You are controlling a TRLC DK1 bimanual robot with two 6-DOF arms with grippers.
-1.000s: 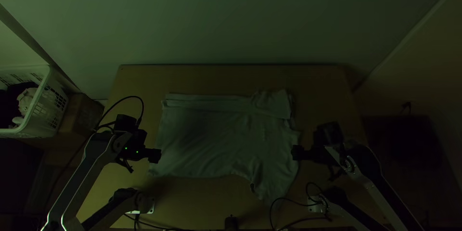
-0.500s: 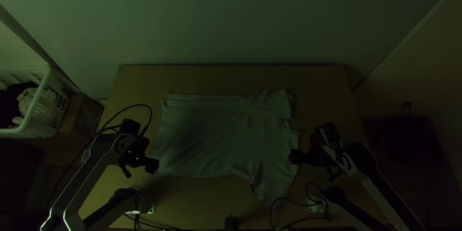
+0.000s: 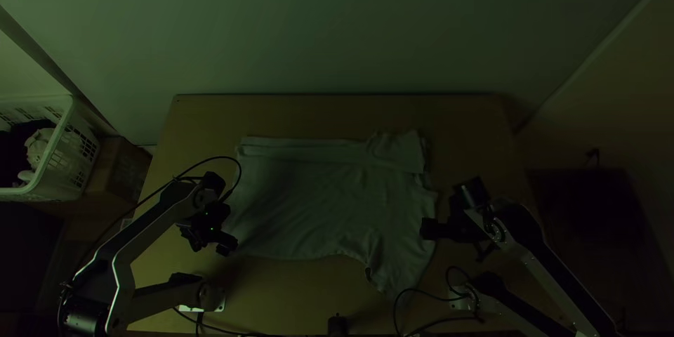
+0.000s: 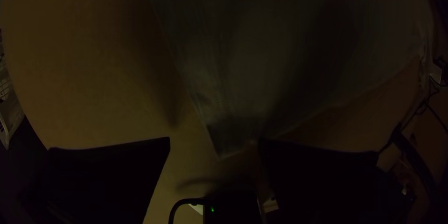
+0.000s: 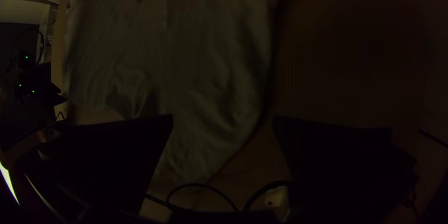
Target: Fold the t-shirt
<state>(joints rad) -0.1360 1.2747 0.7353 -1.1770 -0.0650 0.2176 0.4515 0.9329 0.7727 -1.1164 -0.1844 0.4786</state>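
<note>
Left gripper (image 4: 214, 138): released, its fingers parted, with the near-left corner (image 4: 226, 135) of the shirt showing in the gap; contact cannot be confirmed. Right gripper (image 5: 223, 116): likewise parted and holding nothing, at the shirt's right-hand side near the spread near sleeve (image 3: 400, 270). Between the two, the pale grey-green cotton t-shirt (image 3: 309, 200) lies across the middle of the light wooden counter (image 3: 337, 114), mostly spread, its far edge turned over in a band (image 3: 302, 147), slightly rumpled at the right. Risk noted: if the left gripper shuts too high or off to one side, it would probably miss the corner or pinch only one layer. Uneven lifting by the two arms could skew the next fold or drag the band loose, and the near sleeve, if left trailing, may bunch underneath. Compared with the earlier top views, the left gripper has moved towards the counter's near edge, the right has shifted slightly inward over the shirt, and the shirt's lie is unchanged
</note>
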